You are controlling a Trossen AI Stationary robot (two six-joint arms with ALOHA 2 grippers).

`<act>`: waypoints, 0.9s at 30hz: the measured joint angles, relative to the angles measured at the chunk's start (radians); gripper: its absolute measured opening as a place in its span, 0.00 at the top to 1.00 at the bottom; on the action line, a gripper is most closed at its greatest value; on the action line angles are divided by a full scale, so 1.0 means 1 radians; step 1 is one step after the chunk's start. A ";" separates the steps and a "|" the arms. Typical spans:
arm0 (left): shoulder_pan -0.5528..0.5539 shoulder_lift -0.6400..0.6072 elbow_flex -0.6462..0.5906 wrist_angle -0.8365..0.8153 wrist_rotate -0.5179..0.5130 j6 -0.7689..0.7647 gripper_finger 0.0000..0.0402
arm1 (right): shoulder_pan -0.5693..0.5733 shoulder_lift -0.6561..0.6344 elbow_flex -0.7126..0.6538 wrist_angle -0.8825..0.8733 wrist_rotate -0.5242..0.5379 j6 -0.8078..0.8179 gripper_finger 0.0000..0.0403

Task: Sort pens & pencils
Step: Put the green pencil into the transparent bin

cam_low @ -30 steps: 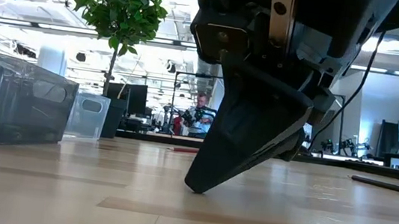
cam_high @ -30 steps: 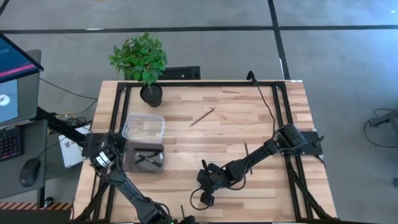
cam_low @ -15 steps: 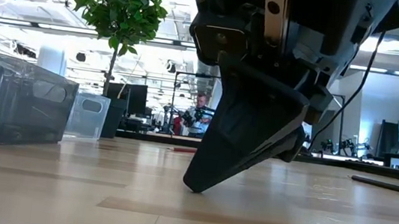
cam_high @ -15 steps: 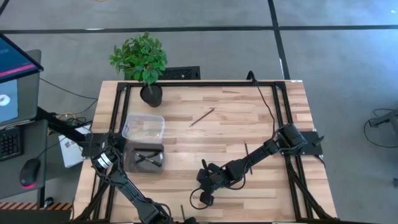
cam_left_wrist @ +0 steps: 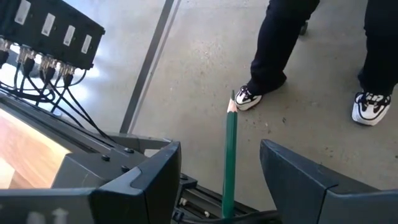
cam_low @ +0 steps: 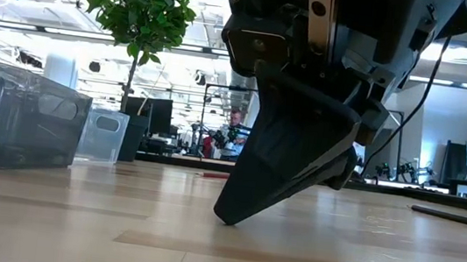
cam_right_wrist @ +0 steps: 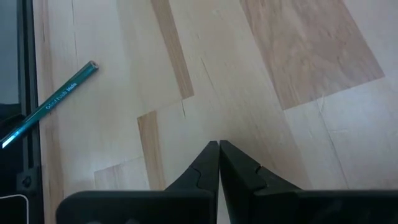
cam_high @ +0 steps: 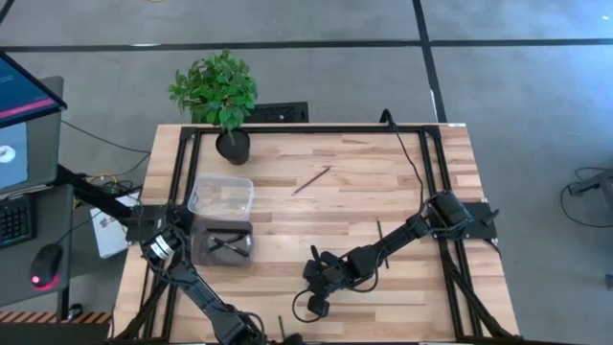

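Two pencils near table edges: brown pencil (cam_high: pixel 311 180), green pencil (cam_right_wrist: pixel 48 104).

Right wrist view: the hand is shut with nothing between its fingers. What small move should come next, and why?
Probably lift and open the right hand, then turn toward the teal pencil: this hand is shut, empty, tip down at the table, and that pencil lies loose nearby. The left hand waits open.

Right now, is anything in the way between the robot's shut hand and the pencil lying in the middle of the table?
No, only bare wood lies between the right hand and the pencil.
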 joint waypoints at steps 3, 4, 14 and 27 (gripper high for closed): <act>0.009 0.000 -0.002 -0.004 0.017 -0.011 0.48 | 0.000 0.000 0.000 0.000 0.000 0.000 0.91; 0.012 0.005 -0.001 0.000 0.023 -0.016 0.48 | 0.000 0.000 0.000 0.000 0.000 0.000 0.91; 0.015 0.058 0.000 0.064 0.029 -0.007 0.48 | 0.000 0.000 0.000 0.002 0.003 0.000 0.91; 0.018 0.063 0.002 0.052 0.029 -0.060 0.73 | 0.000 -0.001 0.000 0.002 0.003 0.000 0.91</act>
